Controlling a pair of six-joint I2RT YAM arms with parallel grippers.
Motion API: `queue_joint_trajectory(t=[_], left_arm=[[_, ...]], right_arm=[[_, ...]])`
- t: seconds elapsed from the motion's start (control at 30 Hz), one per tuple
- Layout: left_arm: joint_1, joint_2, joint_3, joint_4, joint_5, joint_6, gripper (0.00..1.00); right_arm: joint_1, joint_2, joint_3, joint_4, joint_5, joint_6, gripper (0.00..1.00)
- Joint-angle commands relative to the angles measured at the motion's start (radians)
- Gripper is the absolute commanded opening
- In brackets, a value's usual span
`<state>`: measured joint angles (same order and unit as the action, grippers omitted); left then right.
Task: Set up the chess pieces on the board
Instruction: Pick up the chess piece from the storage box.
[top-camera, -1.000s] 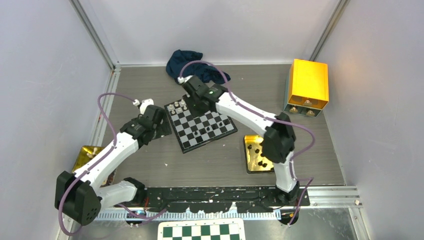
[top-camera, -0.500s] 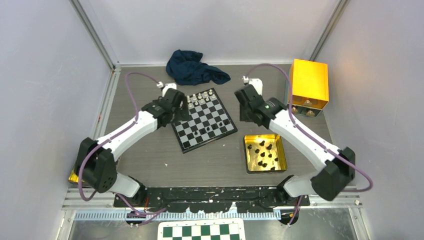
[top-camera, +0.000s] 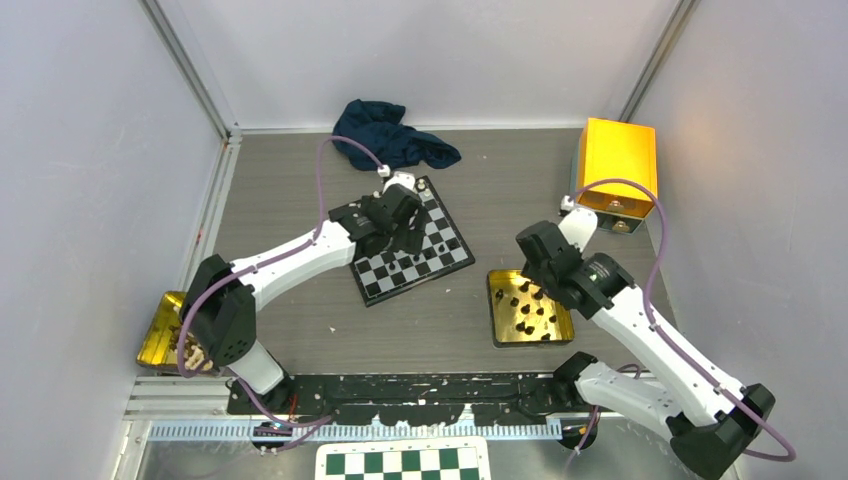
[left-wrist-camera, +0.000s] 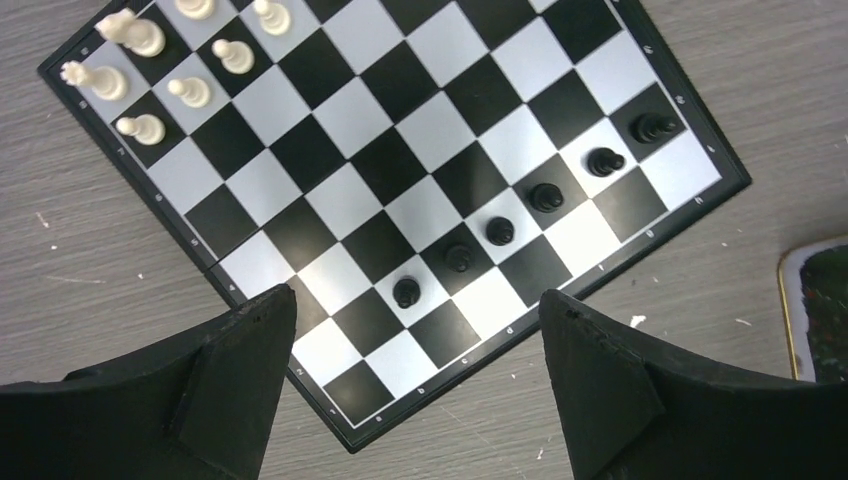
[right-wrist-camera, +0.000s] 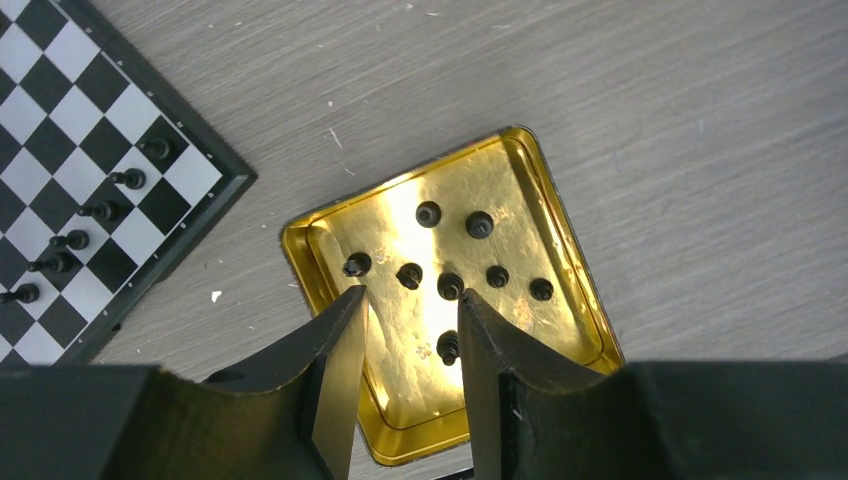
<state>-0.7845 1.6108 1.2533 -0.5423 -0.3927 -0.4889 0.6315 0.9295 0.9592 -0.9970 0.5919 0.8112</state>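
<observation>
Well behind both pincers, at the near edge, a green-and-white checkered board (top-camera: 400, 462) lies flat. Behind the left pincer (left-wrist-camera: 417, 300) and to its left, a second gold tray (top-camera: 160, 330) is partly hidden by the left arm (top-camera: 290, 260). Its contents are too small to count.

The right pincer (right-wrist-camera: 410, 295) is held over the gold tray (right-wrist-camera: 525, 215). Its fingers (right-wrist-camera: 335, 380) are spread to a moderate gap and nothing is pinched between them. Eight black pieces (right-wrist-camera: 479, 224) are seen on the tray floor:
- one lies in the gap between the fingers;
- two lie just ahead of the fingertips;
- one lies just beside the left fingertip;
- the rest lie farther ahead and to the right.

The tray rests on the tabletop (right-wrist-camera: 650, 120). The chessboard (right-wrist-camera: 60, 120) is located to the left of the right pincer, apart from the tray, with a strip of tabletop between them.

The left pincer is held above the near corner of the chessboard. Its fingers (left-wrist-camera: 230, 380) are spread wide and nothing is held. A row of six black pieces (left-wrist-camera: 500, 231) is set diagonally, one to a square. The row starts directly beneath the gap of the left pincer and runs ahead and to the right, one square in from the board's edge. White pieces (left-wrist-camera: 188, 92) are grouped along the far-left side of the board, well ahead of the left pincer and to its left.

Beyond the board, ahead of the left pincer, a crumpled dark blue cloth (top-camera: 390, 135) lies on the tabletop. Ahead of the right pincer, at the far right, an orange box (top-camera: 618, 160) is placed.
</observation>
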Motion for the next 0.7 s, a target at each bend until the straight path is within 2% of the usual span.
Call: queue_joint_trajectory(t=[0.0,0.3,0.67], left_arm=[[-0.032,0.001,0.055,0.029,0.023,0.055,0.91],[-0.079,0.014,0.086,0.02,0.061,0.165,0.9],[-0.087,-0.029,0.049,0.013,0.057,0.187,0.89]], right_arm=[[-0.002,-0.055,-0.035,-0.062,0.074,0.166,0.43],[-0.011,-0.108,-0.109,-0.11,0.083,0.358,0.36],[-0.059,-0.143,-0.217,-0.104,0.003,0.506,0.27]])
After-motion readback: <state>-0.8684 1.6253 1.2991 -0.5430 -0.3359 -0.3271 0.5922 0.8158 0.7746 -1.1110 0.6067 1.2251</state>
